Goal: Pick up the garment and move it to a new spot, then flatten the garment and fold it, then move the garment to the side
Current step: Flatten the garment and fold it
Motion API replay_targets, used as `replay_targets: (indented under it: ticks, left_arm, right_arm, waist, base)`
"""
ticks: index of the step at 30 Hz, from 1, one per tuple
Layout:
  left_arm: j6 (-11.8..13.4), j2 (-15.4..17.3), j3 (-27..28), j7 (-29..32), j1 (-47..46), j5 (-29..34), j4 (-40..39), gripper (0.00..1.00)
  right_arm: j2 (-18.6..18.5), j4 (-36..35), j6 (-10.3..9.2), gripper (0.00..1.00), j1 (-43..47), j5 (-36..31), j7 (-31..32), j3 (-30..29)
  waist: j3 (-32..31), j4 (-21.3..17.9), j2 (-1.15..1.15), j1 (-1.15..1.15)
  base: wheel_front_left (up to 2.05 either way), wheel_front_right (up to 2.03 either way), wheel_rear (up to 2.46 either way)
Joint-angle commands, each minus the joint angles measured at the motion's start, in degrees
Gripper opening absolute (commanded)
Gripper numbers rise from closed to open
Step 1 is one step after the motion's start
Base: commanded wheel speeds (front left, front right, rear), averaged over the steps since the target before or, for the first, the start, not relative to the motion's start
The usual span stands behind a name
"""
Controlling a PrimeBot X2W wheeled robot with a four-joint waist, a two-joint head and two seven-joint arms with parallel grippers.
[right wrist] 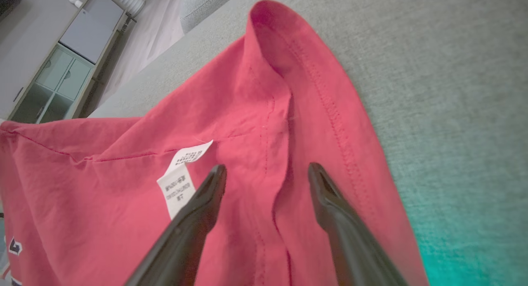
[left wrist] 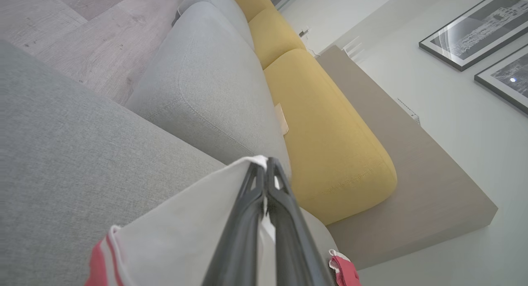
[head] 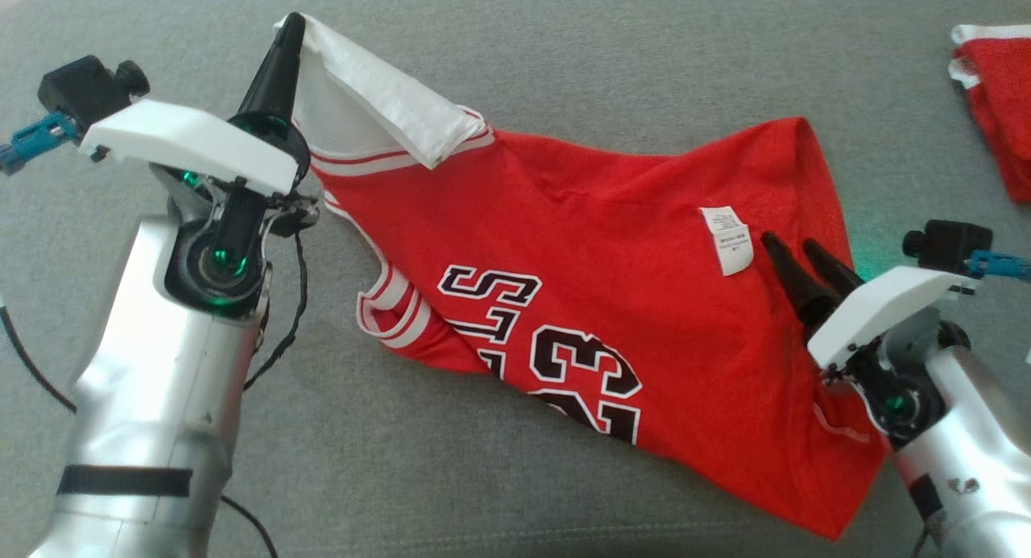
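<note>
Nearest, at four o'clock in the head view, the right gripper (head: 791,248) has its two dark tapered fingers spread apart and holds nothing, its tips over the hemmed end of the garment (head: 580,244). The garment is a red mesh sleeveless jersey with white-and-red striped trim and black, white-edged lettering and "23". It lies rumpled across the grey woven cushion (head: 564,43), with a white care label (head: 727,240) showing. At eleven o'clock the left gripper (head: 291,25) is clenched on the jersey's white flap. Farther off, at two o'clock, lies another red cloth (head: 999,115).
</note>
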Motion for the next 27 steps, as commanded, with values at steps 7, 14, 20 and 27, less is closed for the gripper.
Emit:
replay_targets:
  ticks: [7, 14, 20, 27]
  left_arm:
    - [-0.88, 1.27, 1.56, -0.43, -4.05, 0.39, -0.95, 0.00]
    - [-1.18, 1.20, 1.11, -0.43, -4.15, 0.55, -0.39, 0.00]
    - [-1.32, 1.35, 0.72, -0.25, -4.24, 0.76, -0.26, 0.00]
    - [-1.53, 1.13, 0.03, -0.30, -4.38, 1.12, -0.23, 0.00]
  right_arm:
    - [-1.23, -1.17, -0.05, 1.00, -0.92, 5.79, 2.69, 1.22]
    - [-1.48, -1.16, -0.05, 0.93, -1.37, 8.54, 1.68, 2.78]
    - [-2.48, -0.11, -0.05, 0.87, -2.71, 10.24, 0.41, 3.50]
    - [-3.90, 2.62, -0.05, 0.76, -6.45, 11.64, -0.58, 4.71]
  waist:
    - [0.36, 1.28, 0.00, 0.00]
    - [0.03, 1.64, 0.00, 0.00]
    - [0.34, 2.02, 0.00, 0.00]
    - [1.15, 3.11, 0.00, 0.00]
  base:
    - [0.00, 0.00, 0.00]
    - [0.00, 0.00, 0.00]
    - [0.00, 0.00, 0.00]
    - [0.00, 0.00, 0.00]
